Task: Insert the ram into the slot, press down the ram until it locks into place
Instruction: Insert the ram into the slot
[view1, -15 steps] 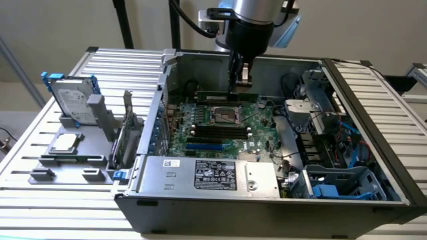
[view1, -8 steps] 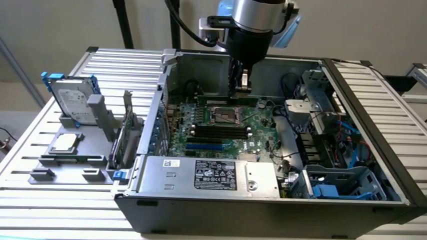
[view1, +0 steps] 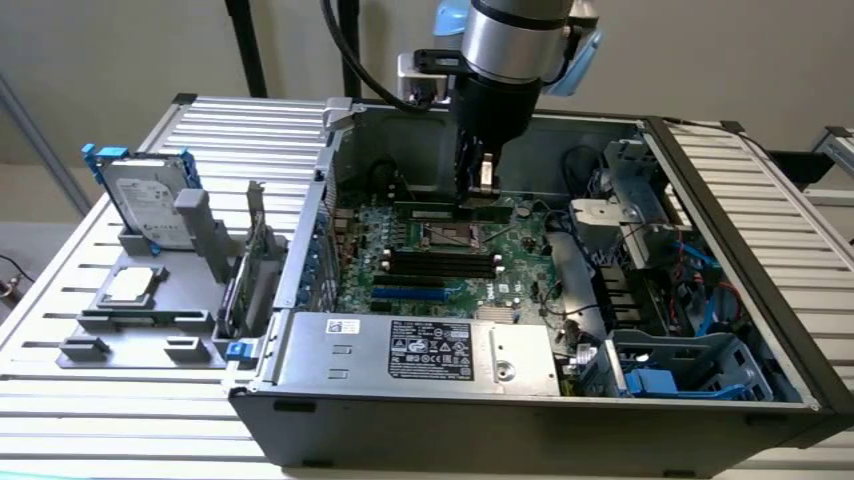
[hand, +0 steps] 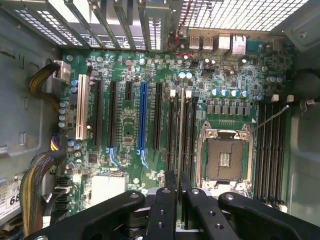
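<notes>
Gripper: black two-finger gripper (view1: 477, 190) (hand: 177, 176), down inside open grey metal PC case (view1: 747, 170).
Jaws: almost closed, pinching top edge of the ram stick; only the thin board btwn them.
Ram: long thin flat green ram stick (view1: 447, 212) (hand: 179, 145) w/ black chips, upright on edge, lined up along the slot, bottom edge still well above it.
Slot: long narrow black plastic slot (hand: 181, 102), one of several in parallel, just beside square silver CPU socket (hand: 222, 157).
Seating: not in yet, end clips haven't locked.
Board: large green motherboard (hand: 125, 65), flat on case floor; long blue slot (hand: 142, 120) on it, apart from gripper.
</notes>
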